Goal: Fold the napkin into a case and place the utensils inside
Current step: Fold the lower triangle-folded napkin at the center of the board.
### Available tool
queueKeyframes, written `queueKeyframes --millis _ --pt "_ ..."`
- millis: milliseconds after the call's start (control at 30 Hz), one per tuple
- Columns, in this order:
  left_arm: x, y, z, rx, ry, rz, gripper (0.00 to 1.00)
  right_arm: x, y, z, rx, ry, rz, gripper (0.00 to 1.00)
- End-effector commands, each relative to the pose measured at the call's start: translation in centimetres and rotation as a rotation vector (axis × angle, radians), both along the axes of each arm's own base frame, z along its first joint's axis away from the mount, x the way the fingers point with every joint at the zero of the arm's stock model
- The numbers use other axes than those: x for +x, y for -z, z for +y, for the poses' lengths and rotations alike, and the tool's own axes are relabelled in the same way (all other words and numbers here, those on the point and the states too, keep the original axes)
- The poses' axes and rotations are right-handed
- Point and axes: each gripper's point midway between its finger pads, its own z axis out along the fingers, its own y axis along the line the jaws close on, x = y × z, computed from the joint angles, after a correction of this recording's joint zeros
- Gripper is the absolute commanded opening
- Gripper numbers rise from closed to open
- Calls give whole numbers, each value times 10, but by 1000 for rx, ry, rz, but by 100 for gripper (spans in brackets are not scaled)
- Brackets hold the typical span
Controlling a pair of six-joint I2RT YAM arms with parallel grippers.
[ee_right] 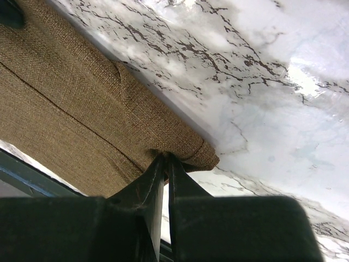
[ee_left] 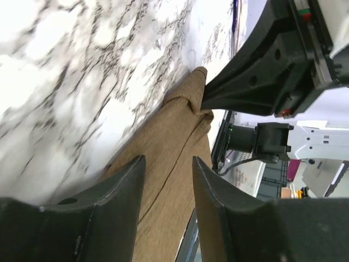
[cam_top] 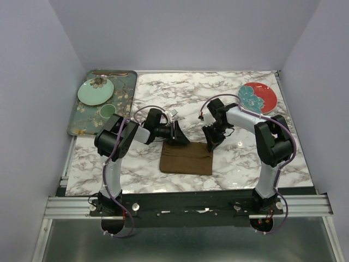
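Two claws work the far edge of the napkin [cam_top: 186, 158], which lies folded at the near middle of the table [cam_top: 245, 164]. My right gripper [ee_right: 165, 158] pinches its far right corner; my left gripper [ee_left: 168, 161] stands parted over the far left. I'd re-grip left and carry both corners level. The near edge is close; far marble gives room.

walls [cam_top: 191, 33]: plain pale lilac | table [cam_top: 163, 90]: white grey-veined marble top | near edge: near-black bar [cam_top: 305, 204]
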Motion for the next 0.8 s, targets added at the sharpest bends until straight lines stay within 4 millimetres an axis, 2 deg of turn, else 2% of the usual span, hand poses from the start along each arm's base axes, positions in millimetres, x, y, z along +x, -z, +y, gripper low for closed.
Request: queueKeyframes --millis 0,167,300,333,367,433,467,500,567,600,633,767 --pt "-12 -3 23 -20 -11 26 52 6 37 -22 -149 -23 -28 17" --pt "-11 -9 54 -30 -86 33 50 10 35 -21 -145 -34 -42 17" --pt "8 -52 57 -34 -108 -144 41 15 28 -16 -116 -49 -65 17" --pt "12 -57 55 -13 -112 -169 34 14 23 -13 -97 -50 -70 16" --pt "23 -68 45 6 -125 -209 29 14 20 -12 -88 -49 -71 16" --pt "21 -66 35 69 -108 -197 17 13 15 -10 -74 -50 -79 16" --pt "29 -74 25 87 -110 -236 15 11 13 -10 -71 -52 -79 16" --pt "17 -66 11 119 -61 -230 14 12 12 -11 -69 -52 -84 16" --pt "17 -64 -6 154 -47 -237 9 11 9 -11 -66 -54 -92 16" --pt "15 -54 -12 167 -35 -212 9 10 8 -11 -65 -57 -92 16" --pt "7 -52 -24 171 -15 -201 7 11 7 -11 -64 -56 -94 16" --pt "-4 -38 -43 193 13 -156 1 11 3 -10 -51 -55 -102 16"
